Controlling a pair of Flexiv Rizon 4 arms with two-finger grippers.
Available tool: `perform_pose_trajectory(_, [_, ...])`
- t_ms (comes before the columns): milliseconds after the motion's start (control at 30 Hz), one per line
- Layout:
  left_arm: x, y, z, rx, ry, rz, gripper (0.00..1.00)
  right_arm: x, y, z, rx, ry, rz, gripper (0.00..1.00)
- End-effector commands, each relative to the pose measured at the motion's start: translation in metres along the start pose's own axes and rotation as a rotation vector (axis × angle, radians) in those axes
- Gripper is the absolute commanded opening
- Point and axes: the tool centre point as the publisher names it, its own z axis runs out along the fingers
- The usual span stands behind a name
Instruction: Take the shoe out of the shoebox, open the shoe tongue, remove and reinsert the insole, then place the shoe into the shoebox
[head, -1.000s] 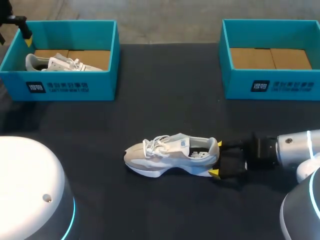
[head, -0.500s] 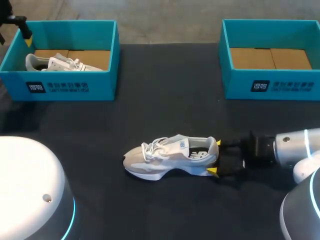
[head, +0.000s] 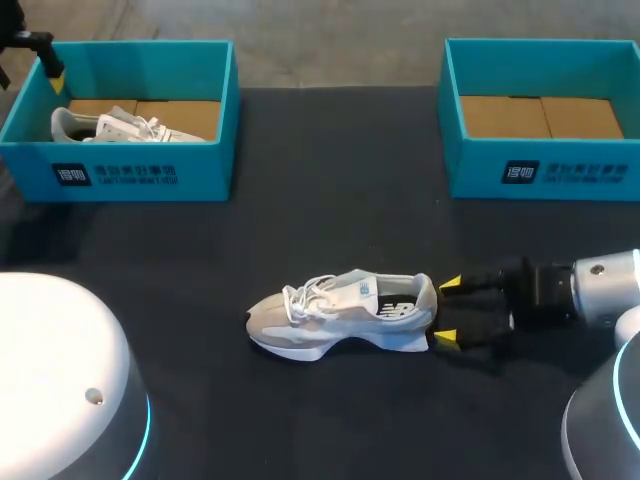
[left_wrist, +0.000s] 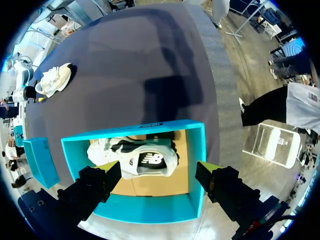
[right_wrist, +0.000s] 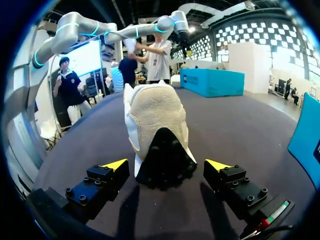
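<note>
A white and grey shoe (head: 340, 312) stands upright on its sole in the middle of the black table, toe pointing left. My right gripper (head: 447, 311) stands open just behind its heel, fingertips clear of it. In the right wrist view the heel (right_wrist: 157, 125) sits straight ahead of the open gripper (right_wrist: 167, 165), not between the fingers. My left gripper (left_wrist: 157, 172) hangs open above the left teal shoebox (left_wrist: 150, 210), where a second white shoe (left_wrist: 135, 159) lies. In the head view that shoebox (head: 120, 175) is at the back left.
An empty teal shoebox (head: 540, 170) with a cardboard floor stands at the back right. The left arm's fingertip (head: 55, 72) shows at the far left corner of the left box. Two white robot bases fill the near corners.
My right gripper has drawn back to the right, so its fingers no longer flank the shoe's heel. The shoe shifted slightly left. The left arm has not moved.
</note>
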Motion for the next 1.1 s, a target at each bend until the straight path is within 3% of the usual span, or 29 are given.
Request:
perform_pose_trajectory(33, [0.0, -0.001, 0.0, -0.002, 0.002, 0.001, 1.0, -0.011, -0.001, -0.001, -0.011, 0.06, -0.005, 1.0])
perform_pose_trajectory(367, [0.0, -0.001, 0.0, -0.002, 0.002, 0.001, 1.0, -0.013, -0.002, 0.017, -0.028, 0.132, -0.003, 1.0])
perform_pose_trajectory(1100, [0.0, -0.001, 0.0, -0.002, 0.002, 0.001, 1.0, 0.002, 0.007, 0.052, -0.044, 0.166, -0.015, 1.0])
